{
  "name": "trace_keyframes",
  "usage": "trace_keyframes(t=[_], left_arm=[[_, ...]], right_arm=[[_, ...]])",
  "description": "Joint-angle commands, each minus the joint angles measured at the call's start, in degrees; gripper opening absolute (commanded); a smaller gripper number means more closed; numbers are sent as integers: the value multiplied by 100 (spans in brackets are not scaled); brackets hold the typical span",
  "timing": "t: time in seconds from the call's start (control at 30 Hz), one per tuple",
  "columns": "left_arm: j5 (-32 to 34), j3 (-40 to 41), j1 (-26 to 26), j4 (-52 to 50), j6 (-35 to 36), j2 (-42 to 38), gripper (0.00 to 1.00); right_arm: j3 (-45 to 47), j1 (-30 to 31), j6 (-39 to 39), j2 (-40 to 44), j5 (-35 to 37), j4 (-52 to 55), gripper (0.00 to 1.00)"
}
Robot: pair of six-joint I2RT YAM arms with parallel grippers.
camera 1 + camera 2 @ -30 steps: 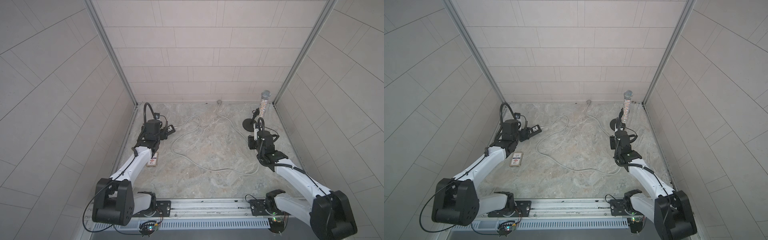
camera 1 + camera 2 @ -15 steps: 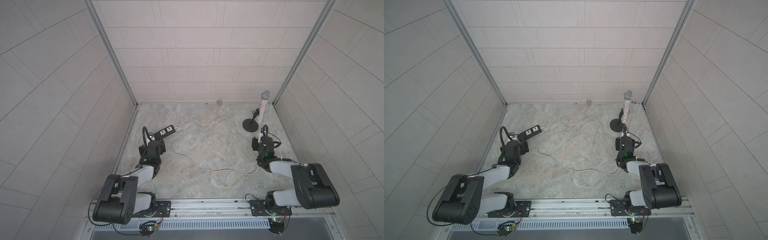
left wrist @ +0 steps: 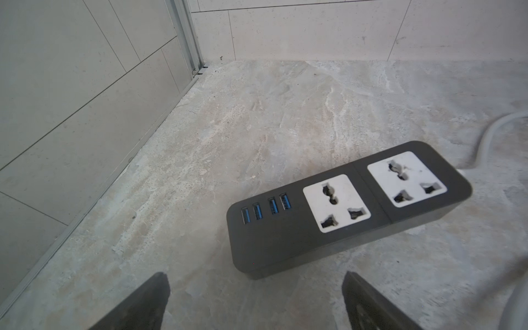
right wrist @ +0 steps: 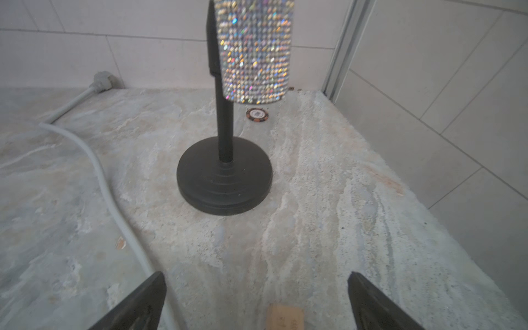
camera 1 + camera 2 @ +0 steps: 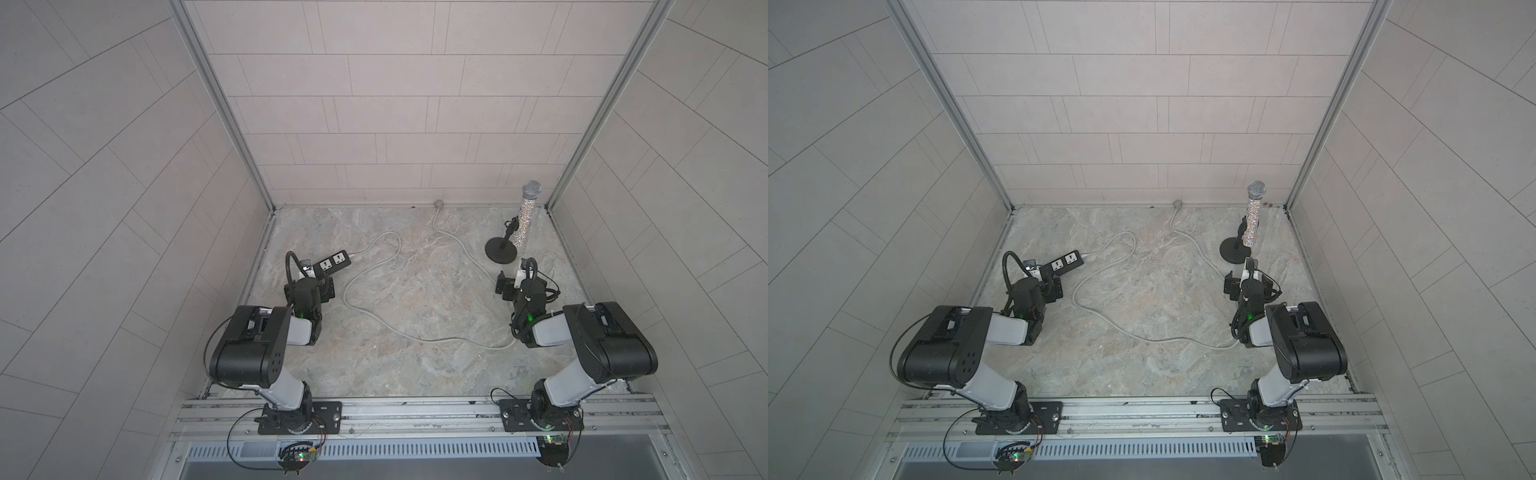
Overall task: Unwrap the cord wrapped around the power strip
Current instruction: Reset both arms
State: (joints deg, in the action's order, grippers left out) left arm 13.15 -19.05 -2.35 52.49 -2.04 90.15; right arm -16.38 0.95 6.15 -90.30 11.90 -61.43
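A: Lying where, the strip [image 5: 332, 262], in both top views?
B: Flat at the left edge of the table [image 5: 415, 374], sockets up. The cord [image 5: 432, 340] sprawled loose across to a plug [image 5: 438, 203] at the far edge, none of it round the strip.
A: Left wrist view?
B: The left gripper [image 3: 255, 287] was spread wide and empty; the strip lay just ahead.
A: Right wrist?
B: The right gripper [image 4: 255, 285] gaped, holding nothing, facing the mic stand [image 4: 224, 177]; the cord ran beside.
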Motion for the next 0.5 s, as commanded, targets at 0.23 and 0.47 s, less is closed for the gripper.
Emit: trace_keyframes(t=[0.23, 0.47], left_arm=[[1073, 88, -379, 1108, 198, 171, 100], [1260, -112, -378, 665, 109, 152, 100]], right_arm=[[-222, 13, 137, 48, 424, 246, 99], [-417, 110, 53, -4, 550, 554, 99]])
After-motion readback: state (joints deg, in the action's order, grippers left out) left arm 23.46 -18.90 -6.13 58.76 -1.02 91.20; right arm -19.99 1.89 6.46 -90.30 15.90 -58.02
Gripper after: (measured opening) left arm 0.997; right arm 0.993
